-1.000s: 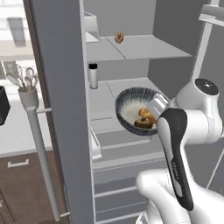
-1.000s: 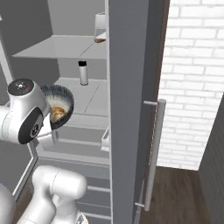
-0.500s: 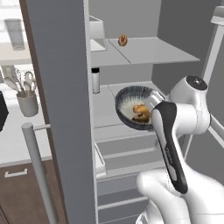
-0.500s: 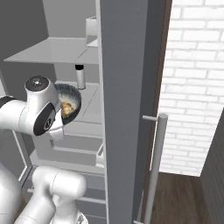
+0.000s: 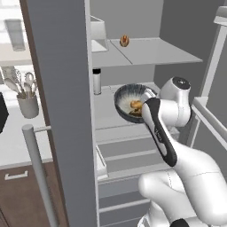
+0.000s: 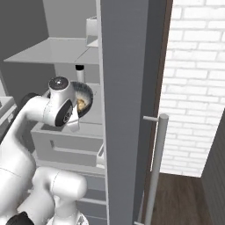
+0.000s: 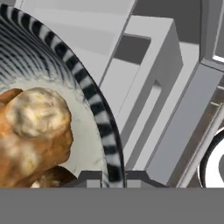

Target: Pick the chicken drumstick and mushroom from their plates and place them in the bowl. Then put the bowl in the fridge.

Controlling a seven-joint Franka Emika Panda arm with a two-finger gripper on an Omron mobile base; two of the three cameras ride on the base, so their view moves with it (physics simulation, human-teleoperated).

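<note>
Clamped shut on the near rim, the gripper [image 7: 103, 179] carries the bowl [image 5: 128, 98], drumstick [image 7: 33, 133] inside, at centre frame just above the fridge [image 5: 146, 53] shelf lying directly beneath.

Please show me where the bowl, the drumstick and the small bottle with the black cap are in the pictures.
bowl [image 5: 125, 95]: left base view, on its striped inner wall.
drumstick [image 7: 33, 131]: hand view, on the middle of the meat.
bottle [image 5: 97, 84]: left base view, on its pale body below the black cap.
</note>
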